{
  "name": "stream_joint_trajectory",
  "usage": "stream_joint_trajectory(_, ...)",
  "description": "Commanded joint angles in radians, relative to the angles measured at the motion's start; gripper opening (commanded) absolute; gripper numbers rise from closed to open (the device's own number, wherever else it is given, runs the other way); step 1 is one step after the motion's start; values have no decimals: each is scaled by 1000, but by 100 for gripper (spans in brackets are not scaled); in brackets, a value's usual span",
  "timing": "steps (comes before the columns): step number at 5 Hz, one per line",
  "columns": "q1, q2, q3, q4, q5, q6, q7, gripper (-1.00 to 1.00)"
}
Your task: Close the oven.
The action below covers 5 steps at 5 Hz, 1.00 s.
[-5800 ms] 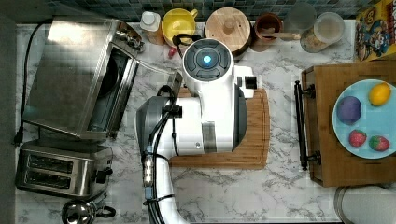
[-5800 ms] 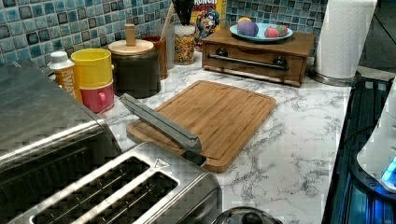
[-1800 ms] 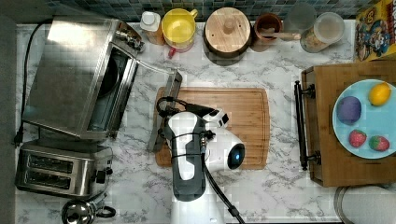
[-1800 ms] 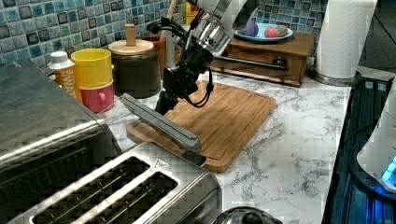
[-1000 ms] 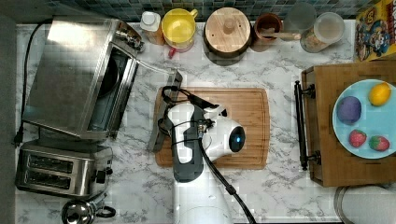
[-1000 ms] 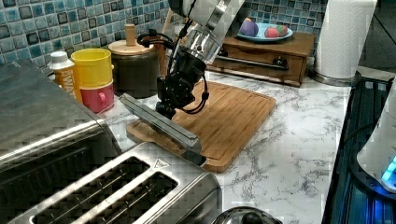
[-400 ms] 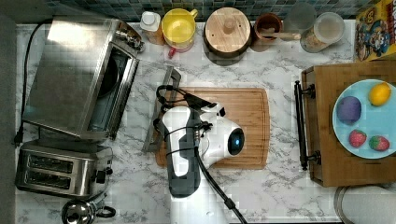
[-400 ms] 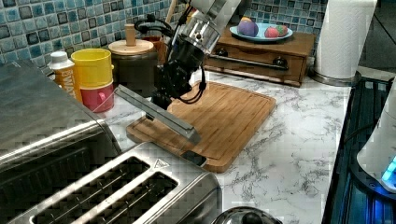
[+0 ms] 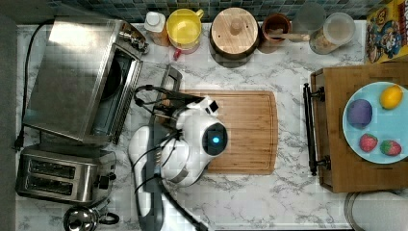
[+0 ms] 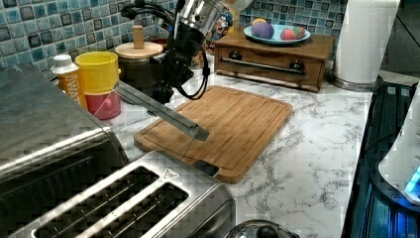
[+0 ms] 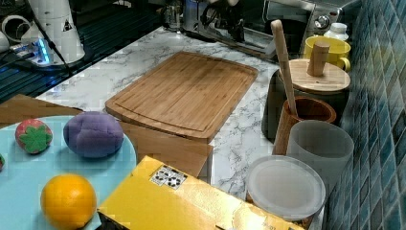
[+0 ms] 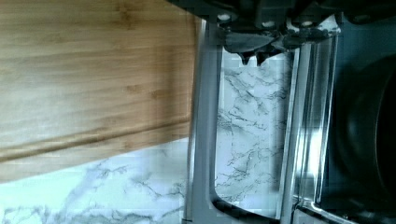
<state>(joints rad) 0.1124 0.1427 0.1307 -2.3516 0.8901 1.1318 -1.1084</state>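
door of the oven point(image 9: 72, 77) has come up since 0.4 s ago: in the left view the handle bar point(image 10: 163, 111) was low over the cutting board point(image 10: 223, 124) and now hangs well clear of it, tilted, w/ the arm moved toward the top view's left. 1.8 s ago the door lay nearly flat. so the closing swing is underway, maybe a third done imo; door not yet shut, and the dark inside is open to see in the top view

oven sits at the top view's left edge, just above the 2-slot toaster point(image 9: 57, 175), door hinged out toward the board

gripper point(image 12: 254, 57): fingertips together, nothing clamped btwn them. tips sit at the glass pane point(image 12: 247, 140), btwn handle bar and door frame; looks like it's pushing w/ closed fingers, not grasping. exact contact spot can't be told
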Motion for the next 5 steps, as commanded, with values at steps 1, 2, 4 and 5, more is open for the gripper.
stream_joint_trajectory(1, 139, -81, 103, 240, -496, -40, 527, -100)
stream_joint_trajectory(2, 148, -55, 106, 336, -746, -168, 734, -100)
stream_joint_trajectory(4, 159, -65, 137, 398, -956, -243, 974, -100)
stream_joint_trajectory(5, 213, 14, 144, 522, -1121, -410, 1108, -100)
